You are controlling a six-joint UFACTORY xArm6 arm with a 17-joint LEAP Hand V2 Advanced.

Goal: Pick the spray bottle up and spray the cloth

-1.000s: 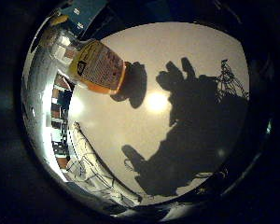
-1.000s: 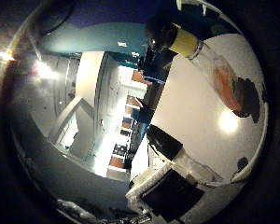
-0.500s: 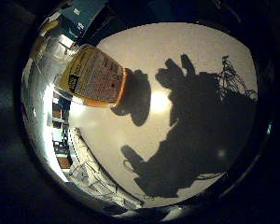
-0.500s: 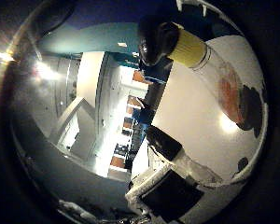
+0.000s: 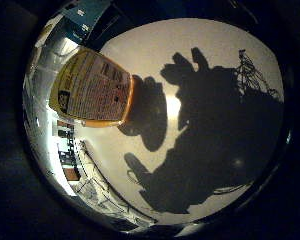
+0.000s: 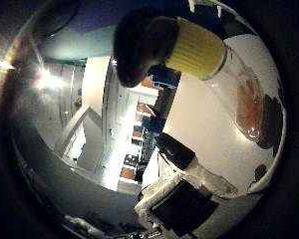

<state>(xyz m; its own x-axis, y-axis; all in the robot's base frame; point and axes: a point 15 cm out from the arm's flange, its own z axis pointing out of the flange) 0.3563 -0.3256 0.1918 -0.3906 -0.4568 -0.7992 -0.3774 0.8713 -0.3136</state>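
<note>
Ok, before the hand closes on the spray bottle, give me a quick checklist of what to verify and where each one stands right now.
1. Spray bottle upright on the white table: ok.
2. Bottle close to the palm: ok, it fills much of the little finger side view.
3. Black spray head and yellow collar in view: ok, in the thumb side view.
4. Table around the bottle free of obstacles: ok, only shadows fall there.
5. Finger position round the bottle: cannot tell.
6. Cloth located: not ok, it shows in neither view.

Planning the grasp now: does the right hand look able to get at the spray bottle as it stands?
Probably yes. The spray bottle stands upright on the white table, close to the palm, with nothing visible between them.
</note>
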